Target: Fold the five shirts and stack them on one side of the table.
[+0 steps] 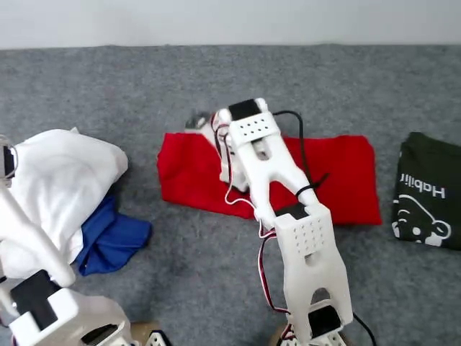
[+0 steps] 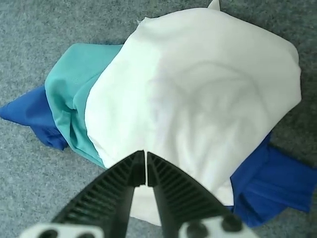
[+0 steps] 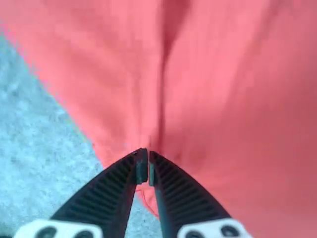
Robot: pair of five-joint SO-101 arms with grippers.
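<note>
Five shirts on the tabletop (image 1: 216,288). We see the right hand (image 3: 143,166) pinched shut on the red shirt's (image 1: 338,173) edge mid-table, a dark shirt (image 1: 428,191) folded near it. Left hand (image 2: 146,168), closed and empty, hovers over the white shirt (image 2: 198,99) atop teal shirt (image 2: 74,99) and blue shirt (image 2: 277,183).

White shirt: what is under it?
A teal shirt and a blue shirt stick out from under the white shirt. Their covered parts, and anything else beneath, cannot be seen.

Bright, even overhead light casts only faint, soft shadows.
</note>
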